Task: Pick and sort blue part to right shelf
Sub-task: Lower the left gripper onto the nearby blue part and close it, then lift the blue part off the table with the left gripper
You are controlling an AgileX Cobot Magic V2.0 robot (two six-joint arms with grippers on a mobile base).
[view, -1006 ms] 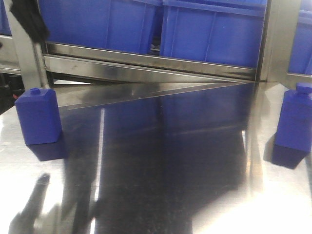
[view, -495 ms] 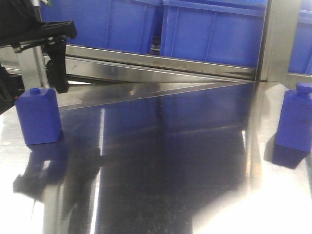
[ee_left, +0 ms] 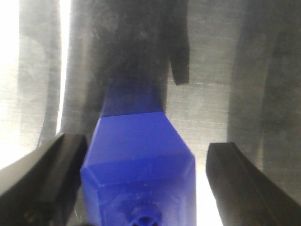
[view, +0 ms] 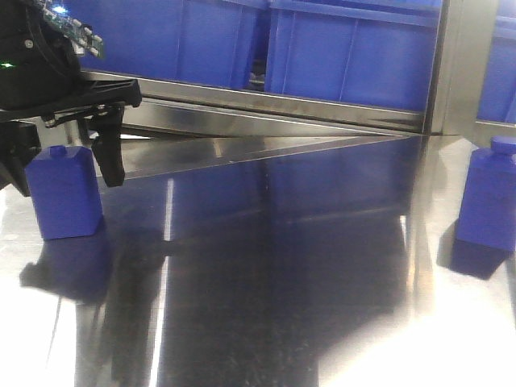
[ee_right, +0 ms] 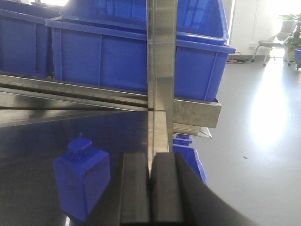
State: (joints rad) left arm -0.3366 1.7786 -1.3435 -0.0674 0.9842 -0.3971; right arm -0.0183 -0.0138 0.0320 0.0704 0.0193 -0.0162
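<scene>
A blue part (view: 64,193), a bottle-shaped block with a small cap, stands at the left of the steel table (view: 266,266). My left gripper (view: 60,165) is open and straddles its top, one finger (view: 109,157) on its right side. In the left wrist view the blue part (ee_left: 138,155) sits between the fingers (ee_left: 244,183); a gap shows on the right, while the left finger is close against it. A second blue part (view: 488,201) stands at the table's right edge. My right gripper (ee_right: 151,157) is shut on nothing, just right of that part (ee_right: 82,183).
A steel shelf rail (view: 242,109) runs along the back of the table with large blue bins (view: 347,52) on it. An upright steel post (ee_right: 161,52) stands ahead of the right gripper. Beyond the table's right edge lie open floor (ee_right: 254,141) and small blue bins (ee_right: 190,160).
My left arm has come in from the upper left and dropped, so that its open fingers now straddle the left blue part. Both blue parts stand where they were.
</scene>
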